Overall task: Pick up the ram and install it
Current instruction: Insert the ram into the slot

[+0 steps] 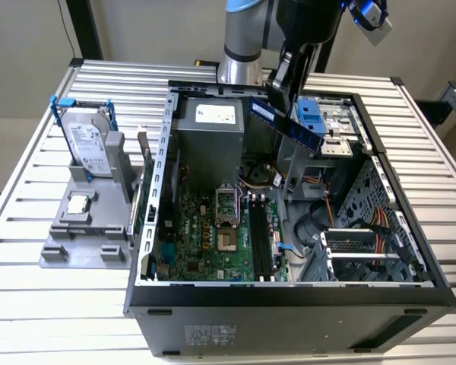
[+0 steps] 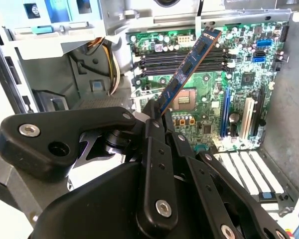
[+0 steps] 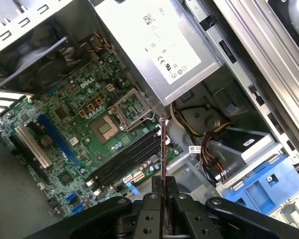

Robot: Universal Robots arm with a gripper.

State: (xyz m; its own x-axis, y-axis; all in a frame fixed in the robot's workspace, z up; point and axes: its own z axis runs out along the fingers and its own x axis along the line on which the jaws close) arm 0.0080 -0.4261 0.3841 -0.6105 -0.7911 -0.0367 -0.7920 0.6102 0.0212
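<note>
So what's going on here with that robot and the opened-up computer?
The robot arm's hand grips the ram, a thin blue memory stick, and holds it tilted in the air over the open computer case. The long black slots on the green motherboard below are empty, so the stick is not yet installed. A hard drive stands in a grey holder at the exterior view's left.

The ribbed silver metal table (image 1: 30,319) has a dull brushed sheen. The open grey sheet-metal computer case (image 1: 161,152) looks bare and matt, its front panel black. The green motherboard (image 2: 209,124) is glossy, the thin dark-blue ram stick (image 2: 189,69) smooth with shiny chips. The black gripper (image 2: 157,113) pinching it looks matt, with bright metal screws. The grey parts holder (image 1: 83,243) is matt plastic; the silver hard drive (image 1: 83,141) gleams.
</note>
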